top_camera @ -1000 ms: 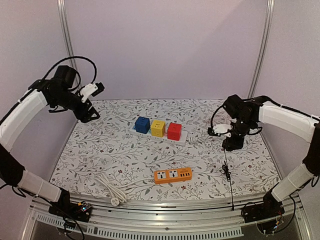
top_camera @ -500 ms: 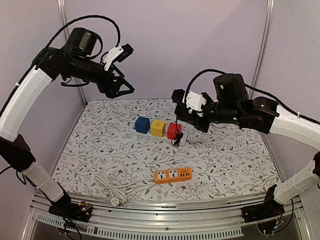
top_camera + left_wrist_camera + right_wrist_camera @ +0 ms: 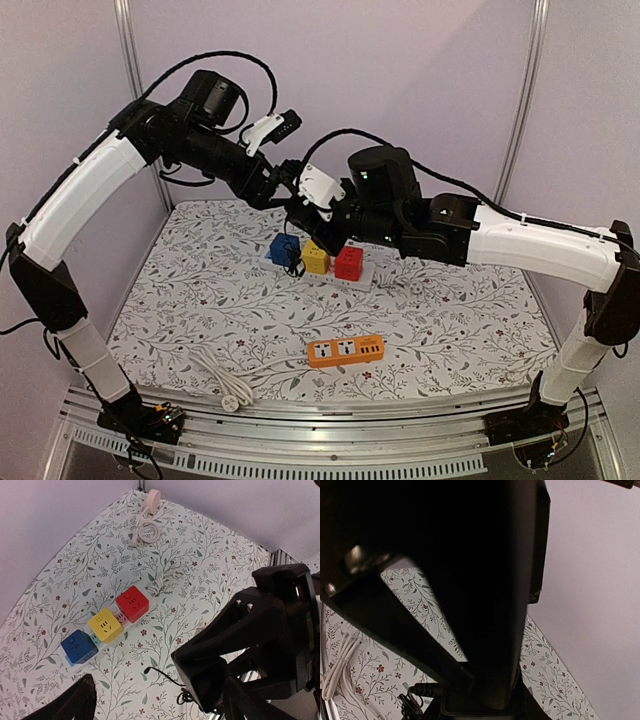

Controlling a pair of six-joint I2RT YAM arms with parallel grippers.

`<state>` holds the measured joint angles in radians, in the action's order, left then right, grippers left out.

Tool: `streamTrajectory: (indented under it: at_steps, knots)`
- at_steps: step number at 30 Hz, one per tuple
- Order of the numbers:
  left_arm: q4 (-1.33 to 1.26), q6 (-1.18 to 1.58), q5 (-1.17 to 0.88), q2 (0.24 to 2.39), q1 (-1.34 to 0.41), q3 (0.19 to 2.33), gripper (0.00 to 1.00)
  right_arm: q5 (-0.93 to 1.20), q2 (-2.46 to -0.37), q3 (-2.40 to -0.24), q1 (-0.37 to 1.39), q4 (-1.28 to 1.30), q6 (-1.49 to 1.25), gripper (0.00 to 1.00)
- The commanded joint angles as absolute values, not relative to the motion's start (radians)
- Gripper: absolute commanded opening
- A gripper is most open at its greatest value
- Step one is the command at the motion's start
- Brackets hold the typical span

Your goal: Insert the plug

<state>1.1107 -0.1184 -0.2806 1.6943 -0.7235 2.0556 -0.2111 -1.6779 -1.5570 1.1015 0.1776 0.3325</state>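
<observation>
A white socket strip [image 3: 366, 274] at the back middle carries a blue cube [image 3: 285, 248], a yellow cube [image 3: 316, 257] and a red cube [image 3: 349, 262]. My right gripper [image 3: 298, 222] hovers above the blue and yellow cubes, shut on a black plug [image 3: 470, 707]. The plug's black cable [image 3: 291, 258] dangles in front of the blue cube. My left gripper [image 3: 272, 186] is open and empty, high up just behind the right gripper. In the left wrist view the cubes [image 3: 105, 625] lie below, the right gripper [image 3: 250, 640] is close by, and the cable [image 3: 162, 676] hangs under it.
An orange power strip [image 3: 345, 350] lies at the front middle. A white cable with a plug [image 3: 215, 375] lies at the front left. A coiled white cord [image 3: 145, 530] and a small white plug [image 3: 175, 574] lie beyond the cubes. Purple walls enclose the table.
Both arms swung in to the middle. The right gripper carried the black plug and cable from the right side to above the cubes. The left gripper came from the back left.
</observation>
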Motion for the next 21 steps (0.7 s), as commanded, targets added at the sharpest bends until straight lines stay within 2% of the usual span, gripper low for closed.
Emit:
streamTrajectory:
  at_steps: [1, 5, 9, 18, 21]
  knots:
    - [1.096, -0.085, -0.342, 1.69, -0.728, 2.009, 0.84, -0.253, -1.718, -1.621, 1.116, 0.131, 0.22, 0.0]
    - [1.095, -0.084, -0.402, 1.694, -0.729, 1.961, 0.78, -0.268, -1.742, -1.646, 1.119, 0.137, 0.21, 0.0]
    - [1.08, -0.085, -0.419, 1.695, -0.726, 1.926, 0.78, -0.261, -1.746, -1.658, 1.12, 0.132, 0.192, 0.0]
    - [1.045, -0.064, -0.696, 1.693, -0.694, 1.932, 0.82, -0.238, -1.754, -1.663, 1.115, 0.107, 0.125, 0.0]
    - [1.041, -0.072, -0.659, 1.683, -0.681, 1.918, 0.79, -0.218, -1.743, -1.649, 1.108, 0.086, 0.106, 0.0]
